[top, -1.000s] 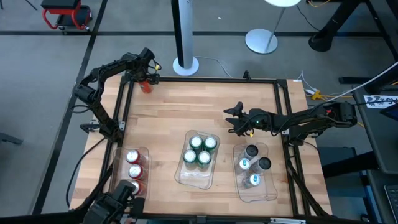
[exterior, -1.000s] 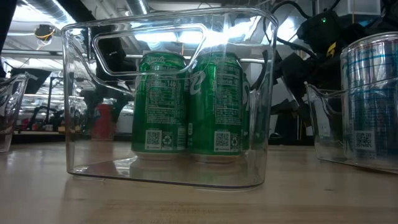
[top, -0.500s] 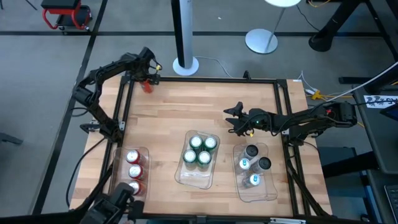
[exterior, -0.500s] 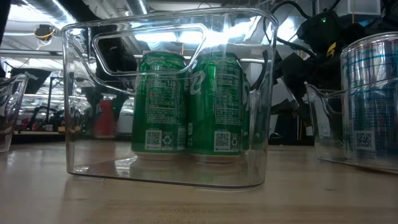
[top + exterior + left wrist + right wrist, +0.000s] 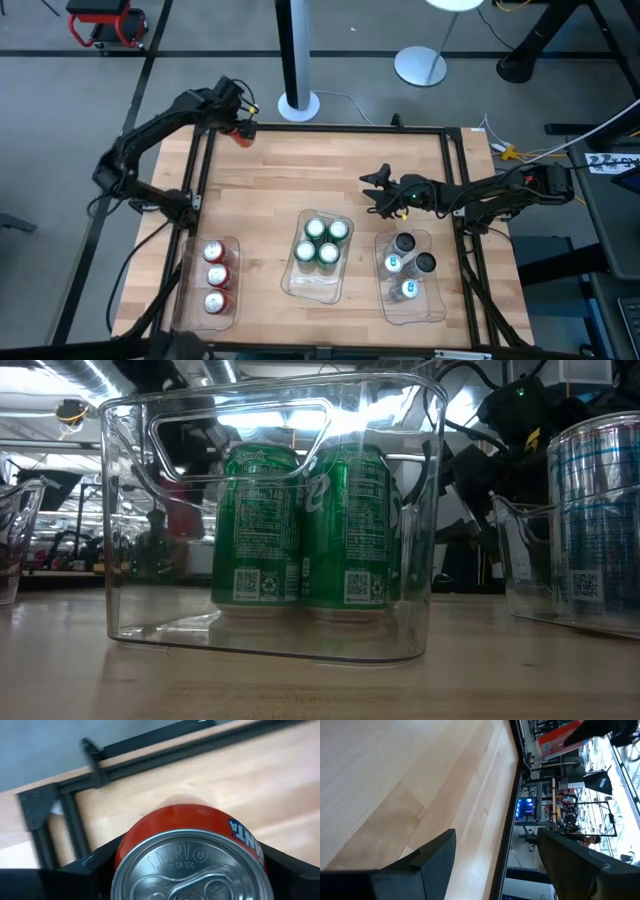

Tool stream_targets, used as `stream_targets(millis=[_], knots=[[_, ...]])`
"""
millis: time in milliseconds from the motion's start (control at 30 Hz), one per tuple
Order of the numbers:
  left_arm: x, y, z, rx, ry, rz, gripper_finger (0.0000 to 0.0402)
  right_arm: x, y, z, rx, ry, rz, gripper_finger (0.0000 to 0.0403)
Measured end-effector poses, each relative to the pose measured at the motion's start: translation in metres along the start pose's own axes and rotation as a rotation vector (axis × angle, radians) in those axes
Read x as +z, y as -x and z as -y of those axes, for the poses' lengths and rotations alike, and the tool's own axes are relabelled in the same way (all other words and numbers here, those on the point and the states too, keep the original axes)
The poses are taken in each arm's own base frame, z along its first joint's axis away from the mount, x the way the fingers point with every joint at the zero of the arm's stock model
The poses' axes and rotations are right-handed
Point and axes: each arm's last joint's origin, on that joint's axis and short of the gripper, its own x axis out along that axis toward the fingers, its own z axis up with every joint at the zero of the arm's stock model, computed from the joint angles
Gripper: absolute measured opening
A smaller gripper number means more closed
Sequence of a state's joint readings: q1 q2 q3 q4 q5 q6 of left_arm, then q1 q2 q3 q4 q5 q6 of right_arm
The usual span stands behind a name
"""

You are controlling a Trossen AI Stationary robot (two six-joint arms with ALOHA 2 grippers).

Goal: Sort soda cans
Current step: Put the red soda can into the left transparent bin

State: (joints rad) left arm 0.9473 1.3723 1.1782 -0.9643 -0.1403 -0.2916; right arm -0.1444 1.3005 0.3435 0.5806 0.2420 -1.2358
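**Currently: left gripper holds a red can at the far-left corner**

Three clear plastic rectangular trays sit along the near edge of the wooden bench (image 5: pixel 330 180). The left tray (image 5: pixel 190 285) holds three red cans (image 5: pixel 215 276) in a row. The middle tray (image 5: pixel 293 278) holds four green cans (image 5: pixel 322 242) in a square block. The right tray (image 5: pixel 432 300) holds four silver-grey cans (image 5: pixel 407 264).

A black frame rail (image 5: pixel 340 127) runs along the far edge, just beside the held can. No object lies between the far-left corner and the left tray.

Left arm reaches to the far-left corner; the left gripper (image 5: pixel 240 128) is clamped on a red cylindrical soda can (image 5: pixel 187 852), fingers against both its sides, silver top facing the wrist camera.

Right arm stretches in from the right edge; the right gripper (image 5: pixel 372 190) hangs over bare wood just beyond the right tray, fingers apart, holding nothing.
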Motion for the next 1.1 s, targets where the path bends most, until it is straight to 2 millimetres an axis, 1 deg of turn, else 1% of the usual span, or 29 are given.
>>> stream_targets(millis=[200,367,533,667,933,1100], knots=[[-0.021,0.036,0.025,-0.184,-0.088,0.046,0.0295,0.0,0.0,0.0,-0.002,0.0,0.0,0.0278],[-0.045,0.059,0.047,-0.31,-0.182,0.024,0.0298,0.0,0.0,0.0,-0.002,-0.001,0.001,0.0278],[-0.071,0.078,0.061,-0.376,-0.246,-0.022,0.0299,0.0,0.0,0.0,-0.002,-0.001,0.0,0.0278],[-0.093,0.091,0.067,-0.407,-0.283,-0.095,0.03,0.0,0.0,0.0,-0.002,-0.001,0.0,0.0278],[-0.132,0.114,0.071,-0.45,-0.287,-0.219,0.0301,0.0,0.0,0.0,-0.003,-0.001,0.001,0.0278],[-0.153,0.128,0.068,-0.457,-0.233,-0.285,0.0301,0.0,0.0,0.0,-0.002,-0.001,0.0,0.0278]])
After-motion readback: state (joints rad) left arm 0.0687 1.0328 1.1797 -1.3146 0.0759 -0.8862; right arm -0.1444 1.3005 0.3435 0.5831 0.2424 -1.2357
